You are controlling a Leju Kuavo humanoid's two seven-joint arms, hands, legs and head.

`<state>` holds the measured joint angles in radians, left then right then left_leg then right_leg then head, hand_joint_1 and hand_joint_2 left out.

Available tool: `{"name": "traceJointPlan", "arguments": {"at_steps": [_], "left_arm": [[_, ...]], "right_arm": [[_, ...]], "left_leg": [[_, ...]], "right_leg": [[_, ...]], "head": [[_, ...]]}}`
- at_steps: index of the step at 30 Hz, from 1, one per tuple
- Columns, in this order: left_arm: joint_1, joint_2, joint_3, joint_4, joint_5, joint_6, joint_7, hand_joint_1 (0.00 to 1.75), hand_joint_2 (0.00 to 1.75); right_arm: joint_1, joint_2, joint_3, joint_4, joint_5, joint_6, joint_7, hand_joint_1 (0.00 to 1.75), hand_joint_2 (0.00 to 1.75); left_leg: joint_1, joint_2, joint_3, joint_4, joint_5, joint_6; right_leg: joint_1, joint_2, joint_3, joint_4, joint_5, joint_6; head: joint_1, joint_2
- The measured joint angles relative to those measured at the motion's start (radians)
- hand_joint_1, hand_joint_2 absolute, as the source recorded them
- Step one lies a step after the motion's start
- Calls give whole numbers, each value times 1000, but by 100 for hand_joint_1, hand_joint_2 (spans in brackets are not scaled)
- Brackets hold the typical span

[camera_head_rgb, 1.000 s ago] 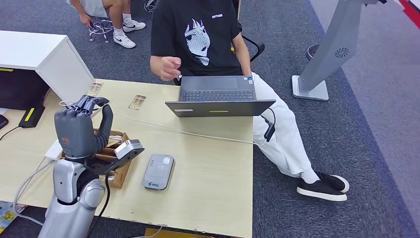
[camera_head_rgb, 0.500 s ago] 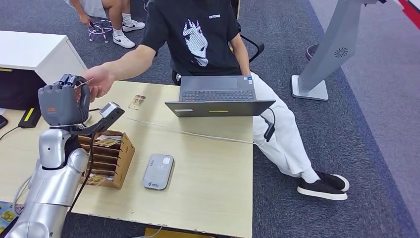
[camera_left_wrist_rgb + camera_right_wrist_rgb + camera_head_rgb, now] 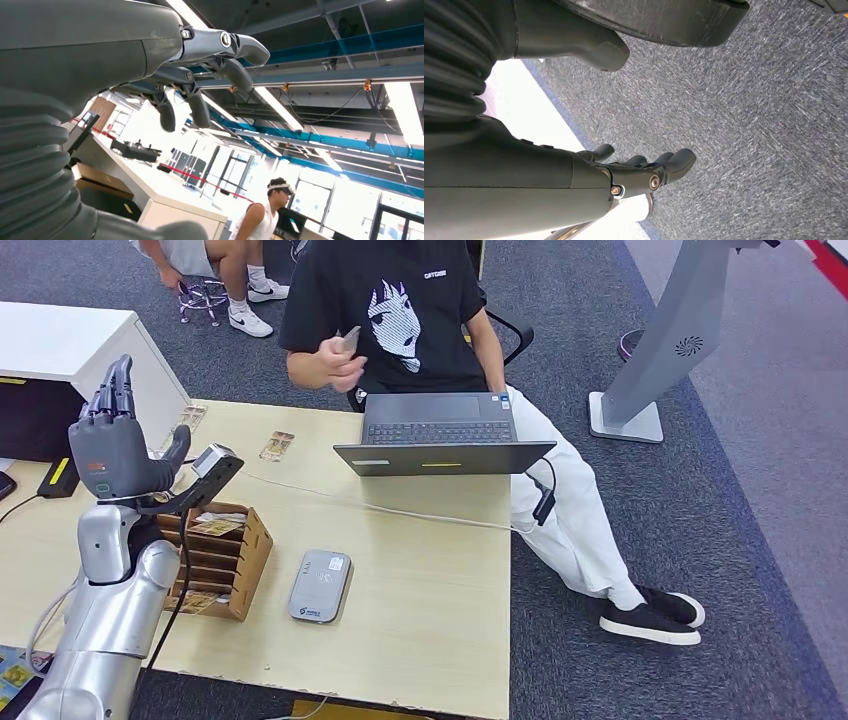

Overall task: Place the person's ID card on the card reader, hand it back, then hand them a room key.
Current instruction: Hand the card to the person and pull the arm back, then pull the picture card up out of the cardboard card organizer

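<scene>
My left hand [image 3: 112,448] is raised above the table's left end, fingers stretched upward and apart, with nothing in it. The left wrist view shows the same hand [image 3: 150,60] spread against the ceiling. The seated person in a black shirt holds a card [image 3: 350,339] in their hand [image 3: 330,362] in front of their chest. On the table in front of me lies the grey card reader [image 3: 320,586], with nothing on it. A wooden box [image 3: 222,558] with cards in its slots stands below my left hand. My right hand [image 3: 624,180] hangs over carpet, fingers loose and empty.
An open laptop [image 3: 440,430] sits at the table's [image 3: 430,580] far edge, with a cable running across the top. Two loose cards [image 3: 277,446] lie near the far left. A white cabinet [image 3: 80,345] stands to the left and a grey stand [image 3: 660,350] to the right.
My left hand moved away from above the box with a card, the person reached over and took it, then drew it back to their chest. My left hand has opened its fingers.
</scene>
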<state>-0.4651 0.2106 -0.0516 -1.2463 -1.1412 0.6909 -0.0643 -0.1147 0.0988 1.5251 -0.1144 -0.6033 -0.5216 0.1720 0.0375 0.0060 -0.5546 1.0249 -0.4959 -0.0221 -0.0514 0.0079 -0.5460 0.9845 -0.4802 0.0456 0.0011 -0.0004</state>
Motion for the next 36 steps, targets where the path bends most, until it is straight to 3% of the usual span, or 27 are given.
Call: {"name": "traceJointPlan", "arguments": {"at_steps": [9,19,26,31,36], "left_arm": [[28,-25,3,-76,116,-18,-69,0,175],[107,-46,-95,-327,409,-271,-157,0,175],[132,-41,-148,-449,471,-343,-162,0,175],[144,8,-186,-514,530,-528,-164,0,175],[192,107,-216,-565,437,-635,-131,0,175]], "right_arm": [[0,0,0,0,3,0,0,0,175],[1,3,0,0,-16,-17,16,0,175],[3,3,0,0,-21,-18,14,0,175],[6,2,-1,1,-35,-4,-4,0,175],[10,-1,-2,5,-56,8,-18,0,175]], "left_leg": [[0,0,0,0,0,0],[0,0,0,0,0,0],[0,0,0,0,0,0],[0,0,0,0,0,0],[0,1,0,0,0,0]], "right_leg": [[0,0,0,0,0,0],[0,0,0,0,0,0],[0,0,0,0,0,0],[0,0,0,0,0,0],[0,1,0,0,0,0]], "head": [[0,0],[0,0],[0,0],[0,0],[0,0]]}}
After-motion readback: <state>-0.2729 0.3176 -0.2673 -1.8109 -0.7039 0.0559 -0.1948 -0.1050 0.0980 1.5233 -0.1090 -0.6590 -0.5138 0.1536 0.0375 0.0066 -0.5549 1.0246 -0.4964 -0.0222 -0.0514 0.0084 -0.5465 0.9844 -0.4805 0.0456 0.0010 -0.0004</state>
